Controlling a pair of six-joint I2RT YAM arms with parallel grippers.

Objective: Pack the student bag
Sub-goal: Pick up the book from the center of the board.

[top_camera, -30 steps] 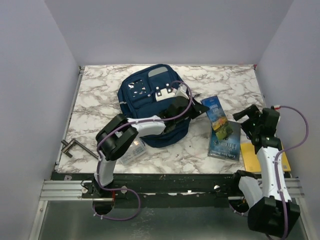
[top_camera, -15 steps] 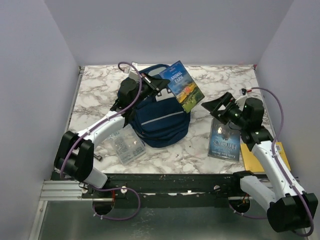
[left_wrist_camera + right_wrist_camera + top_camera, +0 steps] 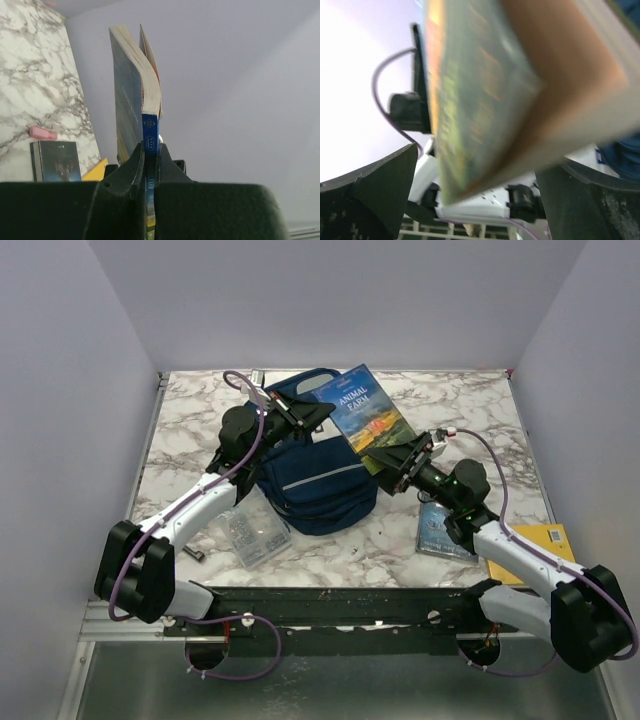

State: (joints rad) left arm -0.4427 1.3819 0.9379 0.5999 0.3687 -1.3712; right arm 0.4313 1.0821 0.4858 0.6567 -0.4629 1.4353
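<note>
The navy student bag (image 3: 320,485) stands at mid-table, its top toward the back. My left gripper (image 3: 316,411) is above the bag's top and shut on the spine of an "Animal Farm" paperback (image 3: 366,416), holding it in the air. In the left wrist view the gripper (image 3: 150,152) pinches the blue spine and the book (image 3: 131,100) stands upright. My right gripper (image 3: 386,466) is open, with one finger on each side of the book's lower corner. In the right wrist view the blurred book (image 3: 495,85) fills the gap between the fingers (image 3: 380,190) without being clamped.
A clear plastic box (image 3: 250,530) lies left of the bag's front. A dark book (image 3: 438,526) lies right of the bag, and a yellow book (image 3: 548,538) lies beyond it. A small metal part (image 3: 194,553) lies near the front left. A pink eraser (image 3: 42,133) lies on the marble.
The book has gone from being held over the dark book to being held over the bag by my left gripper. My right arm has swung left and brought its open jaws round the book's lower corner.
</note>
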